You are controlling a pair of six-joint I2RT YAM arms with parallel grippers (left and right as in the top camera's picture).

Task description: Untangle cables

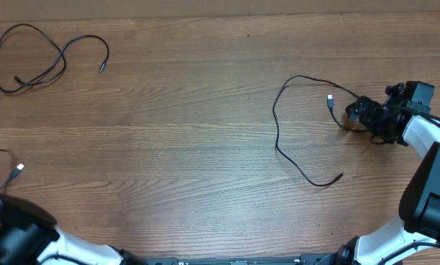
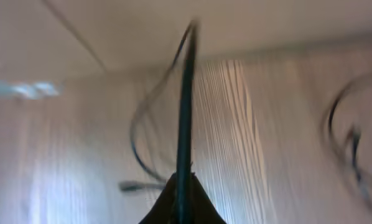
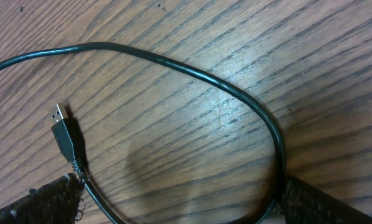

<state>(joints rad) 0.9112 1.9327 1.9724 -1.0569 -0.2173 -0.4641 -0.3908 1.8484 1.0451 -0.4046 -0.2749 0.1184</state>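
Right tool (image 3: 180,208) has its fingers apart, low over the surface (image 1: 205,184), straddling a loop of the USB cable (image 3: 192,71). Its USB plug (image 3: 65,134) lies just beside one finger, and the rest snakes off toward 9 o'clock of the tool. Left tool (image 2: 183,205) is pinched together on the silver-tipped cable (image 1: 17,170) at 8 o'clock of the surface; that view is blurred. The looped cable (image 1: 51,62) lies at 10 o'clock, well apart. Three cables, none touching another.

The middle of the light wooden surface (image 1: 183,140) is lying open. A looped thin black cable (image 1: 61,55) is occupying the far-left corner, a long thin black cable (image 1: 277,129) the right, a silver-tipped black cable (image 1: 18,169) the near-left edge.
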